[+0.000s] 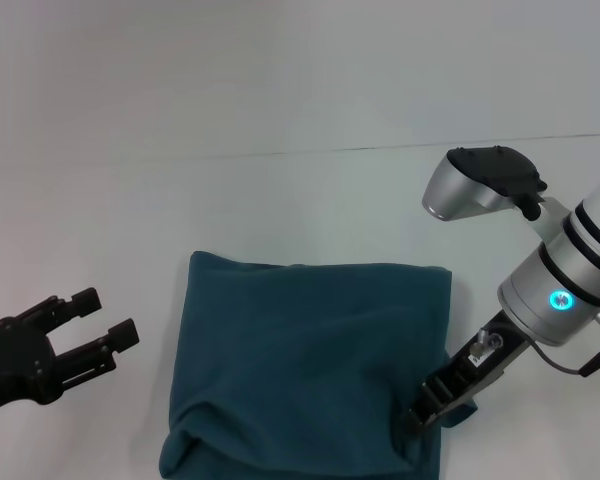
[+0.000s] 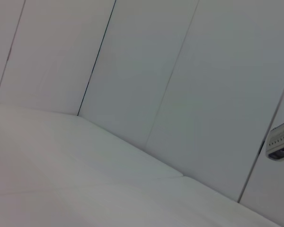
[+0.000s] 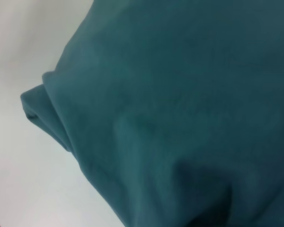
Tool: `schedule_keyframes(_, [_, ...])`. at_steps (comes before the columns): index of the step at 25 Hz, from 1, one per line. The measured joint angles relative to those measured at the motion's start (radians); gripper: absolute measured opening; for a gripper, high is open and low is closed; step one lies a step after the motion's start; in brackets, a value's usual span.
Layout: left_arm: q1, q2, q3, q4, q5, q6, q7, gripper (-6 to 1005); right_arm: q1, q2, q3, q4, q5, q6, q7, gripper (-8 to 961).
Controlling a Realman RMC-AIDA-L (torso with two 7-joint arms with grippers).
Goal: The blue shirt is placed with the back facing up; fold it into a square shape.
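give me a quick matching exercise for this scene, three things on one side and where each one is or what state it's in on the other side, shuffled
Things:
1. blue shirt
2. left end effector
3. right end effector

Descriptions:
A. open, off to the side of the cloth, holding nothing
B. down at the cloth's near right corner
C. folded into a rough square on the white table

Pairs: 1-C, 2-A, 3-B

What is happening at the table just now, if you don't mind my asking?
The robot is folding a blue shirt, which already lies as a roughly square bundle on the white table. The right gripper is down at the bundle's near right corner, in contact with the cloth there. The left gripper hovers open off to the shirt's left, touching nothing. The near edge looks a bit bunched.
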Motion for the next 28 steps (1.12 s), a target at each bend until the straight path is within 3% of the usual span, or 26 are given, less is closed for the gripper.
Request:
schedule_keyframes(2, [-0.001,0.0,0.0,0.0,0.001,-0.002,0.0,819,0.001,-0.001,0.001,0.0,0.0,0.001,-0.001,382])
schedule_keyframes(7, [-0.003,-0.002,0.0,-0.001,0.001,-0.005,0.0,816,0.002,-0.004,0.018,-0.005,0.007,-0.021,-0.024,136])
schedule_keyframes(12, [-0.003,-0.004,0.0,-0.001,0.001,-0.007,0.002,812,0.007,-0.008,0.07,-0.009,0.036,-0.093,-0.09,22])
schedule_keyframes(15, [-0.004,-0.006,0.0,-0.001,0.001,-0.01,0.003,810,0.013,-0.012,0.096,-0.01,0.037,-0.136,-0.125,24])
schedule_keyframes(28, [-0.006,-0.016,0.0,-0.015,0.001,-0.009,0.015,801,0.022,-0.067,0.171,0.016,0.033,-0.255,-0.254,26])
